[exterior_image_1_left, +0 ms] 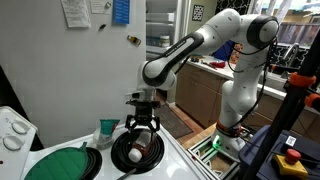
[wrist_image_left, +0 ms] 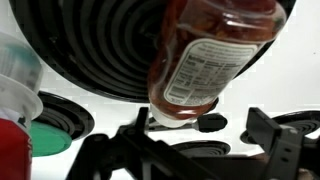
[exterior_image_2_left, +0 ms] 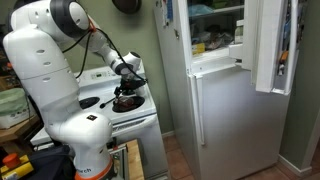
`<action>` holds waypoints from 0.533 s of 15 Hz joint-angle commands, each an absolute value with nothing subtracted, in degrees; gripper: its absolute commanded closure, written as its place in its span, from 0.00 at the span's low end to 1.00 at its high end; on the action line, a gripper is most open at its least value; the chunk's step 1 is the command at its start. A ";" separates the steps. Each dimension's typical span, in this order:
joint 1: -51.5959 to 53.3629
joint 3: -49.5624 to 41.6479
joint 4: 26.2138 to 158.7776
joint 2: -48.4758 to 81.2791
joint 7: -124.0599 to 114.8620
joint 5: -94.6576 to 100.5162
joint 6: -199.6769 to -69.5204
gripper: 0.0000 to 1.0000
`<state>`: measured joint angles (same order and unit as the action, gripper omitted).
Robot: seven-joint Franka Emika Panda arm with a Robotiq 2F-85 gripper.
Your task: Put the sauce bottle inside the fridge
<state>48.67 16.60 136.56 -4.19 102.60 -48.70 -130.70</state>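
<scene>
The sauce bottle [wrist_image_left: 215, 50], red-brown with a white label and a pale cap, lies on a black coil burner [wrist_image_left: 90, 50] of the white stove. My gripper [wrist_image_left: 200, 150] hovers right over its cap end, open, with one dark finger on each side and nothing gripped. In both exterior views the gripper [exterior_image_1_left: 140, 128] [exterior_image_2_left: 127, 88] points down at the burner, with the bottle [exterior_image_1_left: 133, 153] just under it. The fridge [exterior_image_2_left: 220, 110] is tall and white, and its upper door [exterior_image_2_left: 272, 45] stands open. Its flat side [exterior_image_1_left: 90, 45] carries paper notes and a blue card.
A green-and-white cup [exterior_image_1_left: 106, 130] stands on the stove behind the burner. A round green pot holder lies on the near burner. Stove knobs [exterior_image_1_left: 12, 130] sit at the left edge. A wooden counter [exterior_image_1_left: 200, 85] and the robot's base [exterior_image_1_left: 235, 120] stand beyond the stove.
</scene>
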 commanded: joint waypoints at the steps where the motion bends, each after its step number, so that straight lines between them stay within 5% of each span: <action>1: 45.85 19.63 136.29 -4.34 97.56 -46.35 -130.03 0.00; 8: 44.10 23.27 135.18 -3.66 79.51 -33.26 -130.00 0.00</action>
